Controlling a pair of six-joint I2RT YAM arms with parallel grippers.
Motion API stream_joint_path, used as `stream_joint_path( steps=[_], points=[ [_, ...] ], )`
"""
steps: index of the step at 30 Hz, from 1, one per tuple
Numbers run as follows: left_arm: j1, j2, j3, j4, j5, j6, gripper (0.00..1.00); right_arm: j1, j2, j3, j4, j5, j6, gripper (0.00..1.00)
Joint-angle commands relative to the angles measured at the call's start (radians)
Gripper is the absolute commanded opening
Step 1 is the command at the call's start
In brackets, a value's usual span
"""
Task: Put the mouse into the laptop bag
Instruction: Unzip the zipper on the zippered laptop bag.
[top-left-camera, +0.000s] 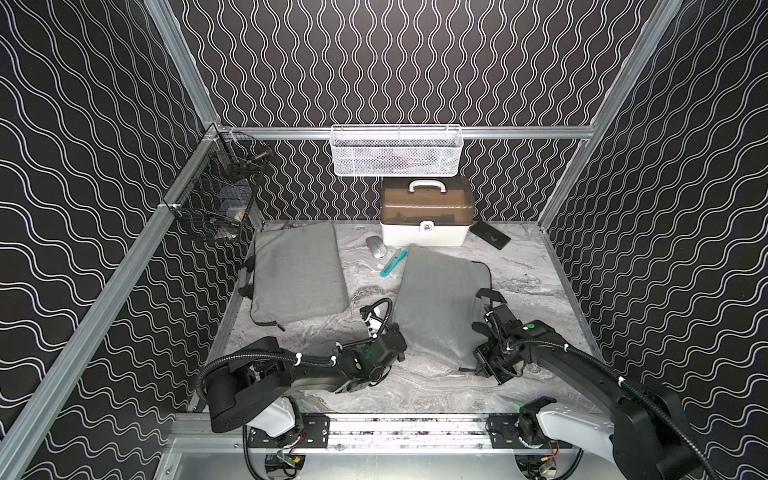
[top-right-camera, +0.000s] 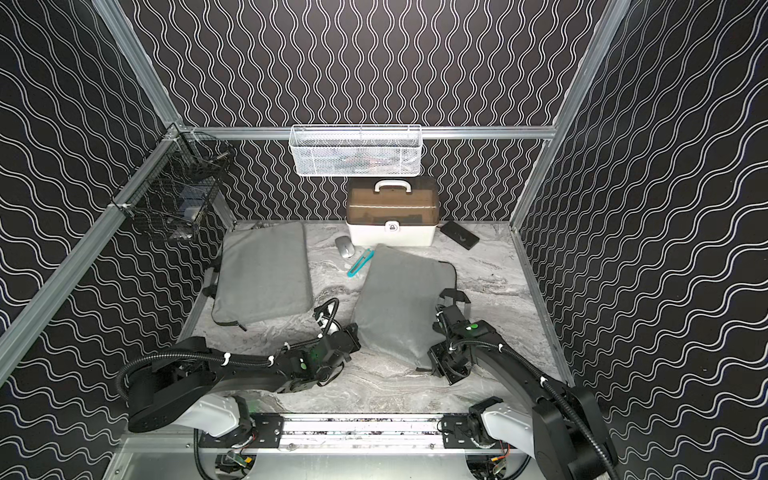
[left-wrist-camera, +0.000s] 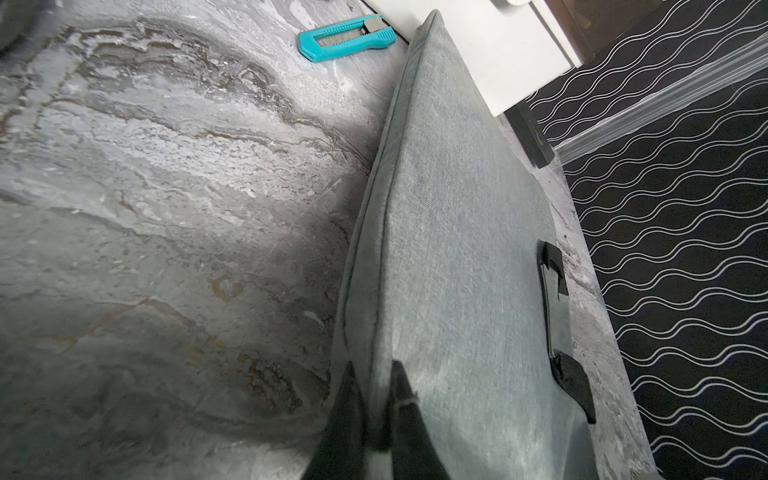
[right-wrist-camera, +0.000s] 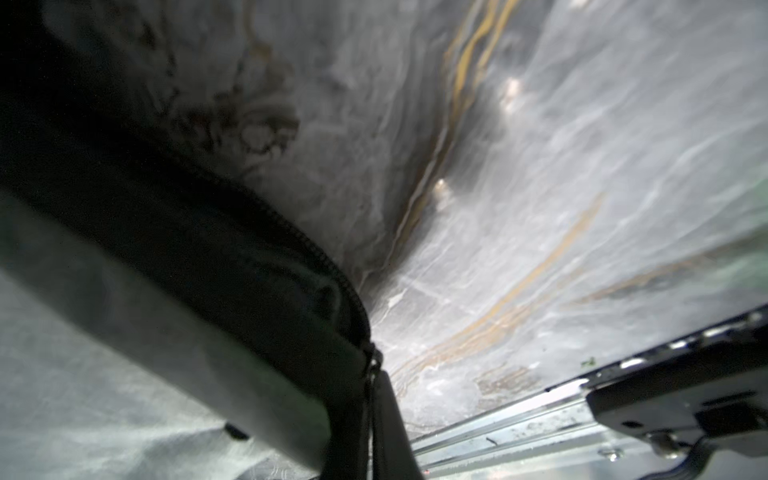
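Left wrist view has the left claw (left-wrist-camera: 374, 376) pinched shut on the piped edge of the grey laptop bag (left-wrist-camera: 457, 249). The right wrist view has the right claw (right-wrist-camera: 376, 388) closed on what looks like the zipper pull (right-wrist-camera: 371, 365) at a corner of that bag; how far the zipper is open I cannot tell. In a top view the mouse (top-left-camera: 375, 245) lies free on the tabletop (top-left-camera: 519, 270) toward 12 o'clock, at about 9 o'clock from the bag's far corner and apart from it. A teal knife (top-left-camera: 393, 262) lies just beside it at 5 o'clock and a white box (top-left-camera: 426, 237) close by at 2 o'clock. The mouse looks small, light and rigid, with a smooth rounded shell that would likely slip under a loose pinch. A hold across its two long sides near the middle seems safest. The bag is soft and padded, so its mouth will probably sag shut unless one claw holds it apart.
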Motion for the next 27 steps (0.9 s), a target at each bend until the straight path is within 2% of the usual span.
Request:
stream_joint_path(
  steps=[1,4,12,17,20,22,25,27],
  points=[
    [0.001,-0.008,-0.001,0.102,-0.073,-0.004,0.00,0.048,0.054,0.040,0.015,-0.023,0.072,0.00],
    [0.001,-0.014,-0.004,0.097,-0.077,-0.006,0.00,0.076,0.098,0.086,-0.013,-0.002,0.085,0.00],
    [0.002,-0.026,-0.025,0.116,-0.085,-0.012,0.00,0.179,0.093,0.114,0.030,0.036,0.183,0.00],
    [0.002,-0.093,-0.036,0.022,-0.131,-0.053,0.00,0.185,0.122,0.118,-0.003,0.094,0.137,0.00],
    [0.001,-0.174,-0.084,-0.056,-0.184,-0.138,0.00,0.105,0.140,0.069,0.024,0.095,0.058,0.00],
    [-0.003,-0.219,-0.143,-0.028,-0.197,-0.168,0.00,0.036,0.151,0.034,0.061,0.088,0.000,0.00],
    [-0.008,-0.226,-0.173,0.024,-0.144,-0.143,0.01,-0.042,0.179,0.018,0.081,0.095,-0.049,0.00],
    [-0.023,-0.205,-0.174,0.036,-0.116,-0.146,0.43,-0.083,0.202,0.021,0.088,0.100,-0.080,0.00]
  ],
)
